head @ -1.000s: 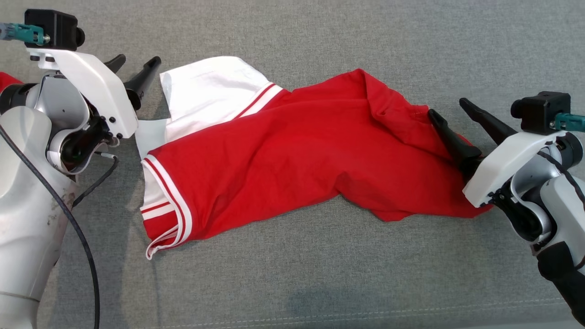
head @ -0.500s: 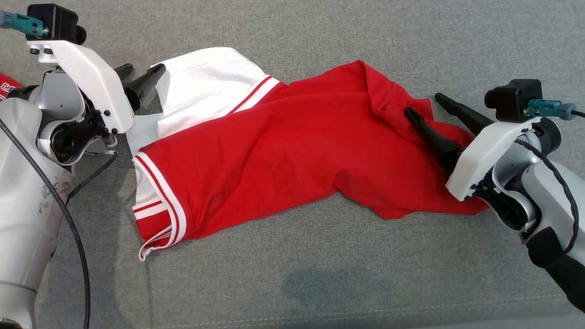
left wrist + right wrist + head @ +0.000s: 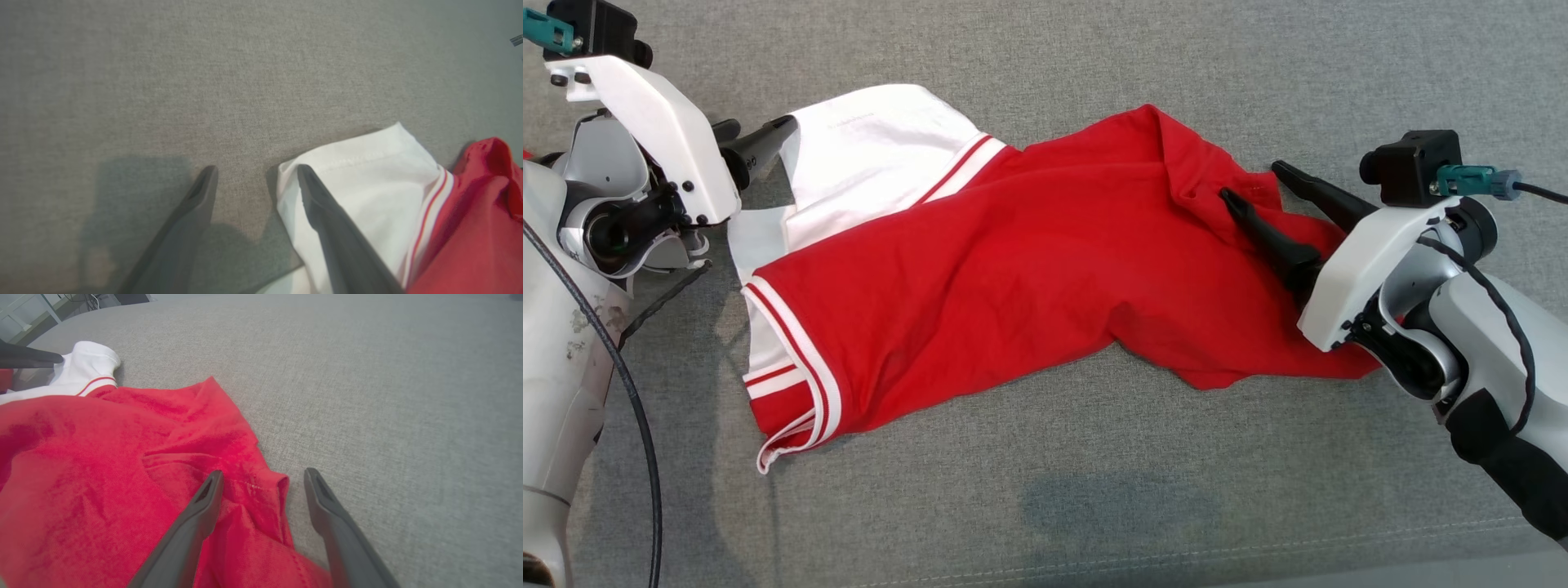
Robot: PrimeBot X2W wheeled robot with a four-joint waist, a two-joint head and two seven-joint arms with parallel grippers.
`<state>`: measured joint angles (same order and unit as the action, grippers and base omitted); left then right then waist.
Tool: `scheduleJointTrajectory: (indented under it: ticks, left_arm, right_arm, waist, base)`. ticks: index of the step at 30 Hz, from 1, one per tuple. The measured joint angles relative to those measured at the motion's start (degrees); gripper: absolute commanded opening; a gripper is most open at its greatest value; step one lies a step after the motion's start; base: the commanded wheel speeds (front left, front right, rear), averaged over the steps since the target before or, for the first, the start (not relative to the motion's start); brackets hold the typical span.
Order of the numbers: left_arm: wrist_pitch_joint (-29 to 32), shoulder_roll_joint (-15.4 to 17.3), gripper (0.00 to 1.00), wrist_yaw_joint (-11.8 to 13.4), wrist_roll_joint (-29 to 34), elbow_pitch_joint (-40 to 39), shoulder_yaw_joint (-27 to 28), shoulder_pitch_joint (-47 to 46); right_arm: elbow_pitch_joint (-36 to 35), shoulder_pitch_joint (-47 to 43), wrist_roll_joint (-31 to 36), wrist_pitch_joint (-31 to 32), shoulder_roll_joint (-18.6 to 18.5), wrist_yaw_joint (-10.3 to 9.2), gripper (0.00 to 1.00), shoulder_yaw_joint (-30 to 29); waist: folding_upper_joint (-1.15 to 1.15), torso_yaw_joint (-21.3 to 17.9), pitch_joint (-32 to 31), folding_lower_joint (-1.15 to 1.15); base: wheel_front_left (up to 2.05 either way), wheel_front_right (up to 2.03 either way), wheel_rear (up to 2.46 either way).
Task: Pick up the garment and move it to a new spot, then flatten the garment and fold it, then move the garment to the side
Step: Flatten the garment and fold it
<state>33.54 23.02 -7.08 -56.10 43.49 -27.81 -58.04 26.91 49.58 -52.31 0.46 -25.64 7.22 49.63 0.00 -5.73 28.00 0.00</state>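
My left gripper (image 3: 257,169) has its fingers spread wide with nothing clamped. In the left wrist view one finger sits over the white sleeve (image 3: 367,183), the other is over bare cloth surface, and the sleeve's edge falls in the gap between them. I cannot tell whether the finger on the sleeve actually touches it.

My right gripper (image 3: 264,473) is just as wide apart and holds nothing. In its wrist view one finger lies over the red cloth and the other over the bare surface. A folded bit of red hem stands up between them.

Moving outward, the garment (image 3: 1013,269) lies rumpled on the grey fabric surface (image 3: 1094,506), stretched between the two grippers. The white sleeve is at my left and the red body runs across to my right. A red-and-white striped trim (image 3: 805,376) curls at its near left corner. The far right end is bunched into ridges under the right fingers.
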Motion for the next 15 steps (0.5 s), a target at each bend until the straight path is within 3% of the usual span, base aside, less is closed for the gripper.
scheduleJointTrajectory:
  ticks: [2, 3, 4, 5, 6, 7, 8, 15]
  left_arm:
    - [-0.04, -0.02, 1.00, 0.00, -0.03, 0.18, -0.36, -0.10]
    - [-0.03, -0.04, 1.00, 0.00, -0.37, 0.29, -0.46, -0.10]
    - [-0.03, -0.03, 1.00, 0.00, -0.86, 0.47, -0.51, -0.11]
    - [-0.01, 0.00, 1.00, 0.00, -1.10, 0.73, -0.70, -0.19]
    - [-0.01, 0.00, 0.81, 0.00, -1.10, 0.73, -0.70, -0.19]
    - [0.63, 0.01, 0.43, 0.00, -1.83, 0.87, -1.03, -0.36]
    - [0.82, 0.08, 0.00, 0.00, -2.34, 0.81, -1.21, -0.43]
    - [1.22, 0.32, 0.00, 0.00, -4.03, -1.48, -3.28, -0.50]
  right_arm:
    - [0.29, 0.65, -0.66, -0.35, 0.11, 0.00, 1.00, 0.92]
    - [0.37, 0.75, -0.85, -0.70, 0.15, 0.00, 0.92, 1.18]
    - [0.52, 0.83, -1.09, -0.98, 0.20, 0.00, 0.57, 1.47]
    - [0.77, 0.99, -1.32, -1.08, 0.26, 0.00, 0.47, 1.90]
    - [0.77, 0.99, -1.32, -1.08, 0.26, 0.00, 0.35, 1.90]
    - [1.26, 1.56, -1.67, -1.24, 0.26, 0.00, 0.00, 3.01]
    - [1.36, 1.70, -1.69, -2.00, 0.25, 0.00, 0.00, 3.07]
    - [1.34, 1.68, -2.81, -6.24, -1.00, 0.00, 0.00, 2.66]
  waist:
    - [0.00, -0.09, 0.02, 0.00]
    - [0.00, -0.09, 0.03, 0.00]
    - [0.00, -0.09, 0.08, 0.00]
    - [0.00, -0.10, 0.12, 0.00]
    - [0.00, -0.10, 0.12, 0.00]
    - [0.00, -0.12, 0.15, 0.00]
    - [0.00, -0.13, 0.21, 0.00]
    - [0.00, 0.07, 0.24, 0.00]
  base:
    - [0.00, 0.00, 0.00]
    - [0.00, 0.00, 0.00]
    - [0.00, 0.00, 0.00]
    - [0.00, 0.00, 0.00]
    - [0.00, 0.00, 0.00]
    - [0.00, 0.00, 0.00]
    - [0.00, 0.00, 0.00]
    - [0.00, 0.00, 0.00]
